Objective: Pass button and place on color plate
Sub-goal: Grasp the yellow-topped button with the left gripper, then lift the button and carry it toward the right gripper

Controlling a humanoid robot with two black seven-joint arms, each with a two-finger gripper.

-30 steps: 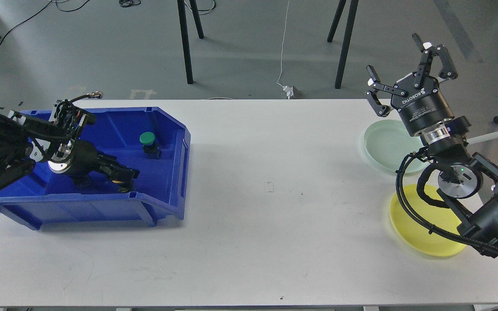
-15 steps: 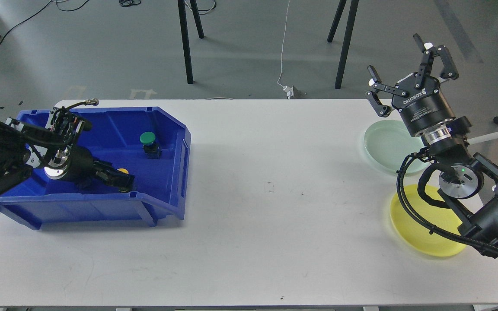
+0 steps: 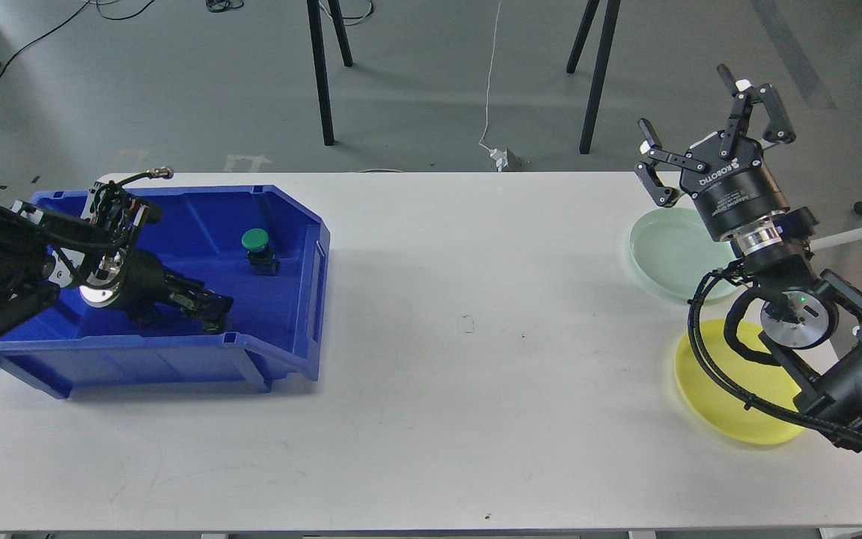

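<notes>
A green button (image 3: 255,240) on a black base stands upright at the back right of the blue bin (image 3: 313,247). My left gripper (image 3: 209,308) reaches low into the bin near its front wall, left of and in front of the green button. Its fingers are dark and I cannot tell them apart or see anything between them. My right gripper (image 3: 689,105) is open and empty, pointing up above the table's far right. Below it lie a pale green plate (image 3: 667,251) and, nearer to me, a yellow plate (image 3: 715,400).
The bin sits at the table's left end, its open sloped front facing me. The white table (image 3: 468,329) stretches between bin and plates. My right arm's cables hang over the yellow plate. Stand legs rise behind the table.
My left gripper has shifted slightly inside the bin. A yellow spot seen by its fingers earlier no longer shows. The right arm barely moved.
</notes>
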